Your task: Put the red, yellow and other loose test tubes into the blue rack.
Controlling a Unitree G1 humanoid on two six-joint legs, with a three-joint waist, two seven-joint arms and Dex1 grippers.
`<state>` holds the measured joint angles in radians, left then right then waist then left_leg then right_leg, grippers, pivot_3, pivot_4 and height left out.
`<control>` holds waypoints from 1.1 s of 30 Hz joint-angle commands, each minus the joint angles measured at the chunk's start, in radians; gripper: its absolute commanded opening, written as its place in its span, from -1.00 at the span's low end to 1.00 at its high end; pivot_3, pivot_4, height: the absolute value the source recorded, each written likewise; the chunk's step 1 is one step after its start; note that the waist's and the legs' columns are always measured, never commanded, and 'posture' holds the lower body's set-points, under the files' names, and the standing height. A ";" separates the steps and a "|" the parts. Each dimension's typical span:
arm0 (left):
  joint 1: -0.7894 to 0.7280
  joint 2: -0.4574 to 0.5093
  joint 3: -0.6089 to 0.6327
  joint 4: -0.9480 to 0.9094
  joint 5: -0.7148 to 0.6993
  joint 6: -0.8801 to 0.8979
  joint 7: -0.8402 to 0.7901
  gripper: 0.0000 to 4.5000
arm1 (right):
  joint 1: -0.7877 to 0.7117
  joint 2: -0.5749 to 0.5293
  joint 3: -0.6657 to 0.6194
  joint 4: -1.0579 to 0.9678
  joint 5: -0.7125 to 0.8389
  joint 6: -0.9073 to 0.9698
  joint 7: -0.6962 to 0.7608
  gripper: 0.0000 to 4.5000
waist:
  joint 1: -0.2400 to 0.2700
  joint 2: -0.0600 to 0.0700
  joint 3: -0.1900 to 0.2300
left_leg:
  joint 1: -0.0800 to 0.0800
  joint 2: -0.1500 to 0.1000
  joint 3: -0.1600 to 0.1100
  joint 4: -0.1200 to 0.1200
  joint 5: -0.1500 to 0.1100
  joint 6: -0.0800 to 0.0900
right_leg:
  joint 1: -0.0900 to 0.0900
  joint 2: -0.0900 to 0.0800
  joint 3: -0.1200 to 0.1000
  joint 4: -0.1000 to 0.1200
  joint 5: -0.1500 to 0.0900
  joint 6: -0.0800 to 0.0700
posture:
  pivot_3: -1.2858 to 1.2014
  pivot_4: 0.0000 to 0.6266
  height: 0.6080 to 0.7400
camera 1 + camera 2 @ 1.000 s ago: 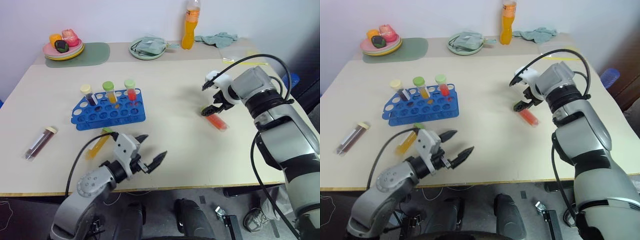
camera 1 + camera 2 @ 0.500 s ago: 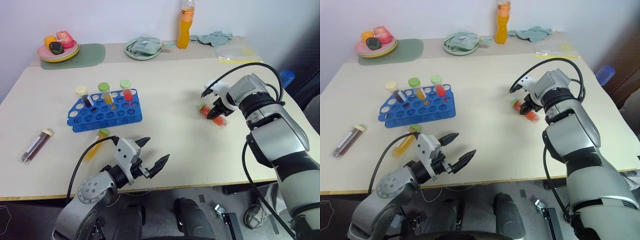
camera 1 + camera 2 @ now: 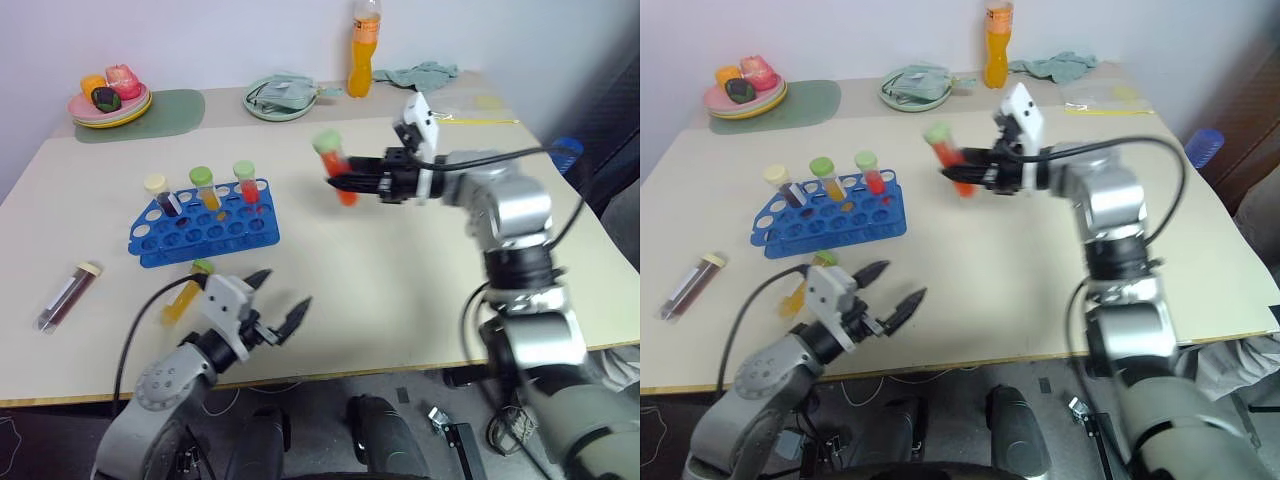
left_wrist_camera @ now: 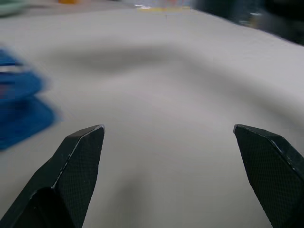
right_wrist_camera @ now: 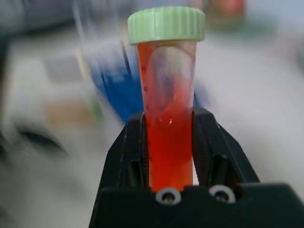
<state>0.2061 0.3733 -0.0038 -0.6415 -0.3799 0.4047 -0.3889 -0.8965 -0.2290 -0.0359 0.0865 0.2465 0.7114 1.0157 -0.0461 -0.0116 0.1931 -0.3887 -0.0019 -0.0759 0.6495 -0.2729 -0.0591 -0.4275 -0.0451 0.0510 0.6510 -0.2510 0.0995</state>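
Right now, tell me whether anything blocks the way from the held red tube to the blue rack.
Nothing visible does. The right gripper holds the red tube in the air, and only bare table lies between it and the blue rack, which has empty holes besides three standing tubes.

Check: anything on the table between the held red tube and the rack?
No. In the left eye view, bare table separates the red tube from the rack.
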 commanded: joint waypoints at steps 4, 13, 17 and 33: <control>-0.032 0.016 0.180 0.067 0.004 -0.046 0.040 1.00 | 0.137 0.328 0.075 -0.037 0.005 -0.212 -0.320 -0.66 | 0.004 -0.001 0.000 | -0.001 -0.001 0.000 0.001 0.000 0.000 | 0.000 -0.001 0.000 0.000 0.000 0.000 | 0.03 -0.52 1.00; -0.006 0.066 0.254 -0.078 -0.078 0.096 0.052 1.00 | 0.066 0.493 0.144 0.294 -0.024 -0.494 -0.531 -0.66 | 0.000 -0.004 -0.002 | -0.001 -0.001 -0.001 0.000 0.001 -0.001 | 0.000 -0.002 -0.001 -0.001 0.000 0.000 | 0.03 -0.52 1.00; 0.025 0.084 0.258 -0.113 -0.101 0.137 0.044 1.00 | 0.039 0.507 0.167 0.384 -0.025 -0.572 -0.561 -0.66 | -0.008 -0.003 -0.002 | 0.000 0.000 0.000 -0.001 0.001 -0.001 | 0.000 -0.001 -0.001 -0.001 0.000 0.000 | 0.03 -0.52 1.00; 0.095 0.079 0.243 -0.078 -0.072 0.090 -0.002 1.00 | -0.071 0.535 0.267 0.659 -0.107 -0.868 -0.622 -0.66 | -0.020 -0.003 -0.002 | -0.001 -0.001 -0.001 -0.002 0.001 -0.001 | 0.000 -0.001 -0.001 -0.001 0.000 -0.001 | 0.03 -0.52 1.00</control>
<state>0.2909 0.4536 0.2296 -0.7111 -0.4605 0.5233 -0.3845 -0.9399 0.1680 0.2334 0.7361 0.1409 -0.1181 0.3928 -0.0656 -0.0150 0.1912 -0.3892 -0.0027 -0.0765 0.6481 -0.2723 -0.0604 -0.4275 -0.0466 0.0501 0.6493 -0.2512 0.0990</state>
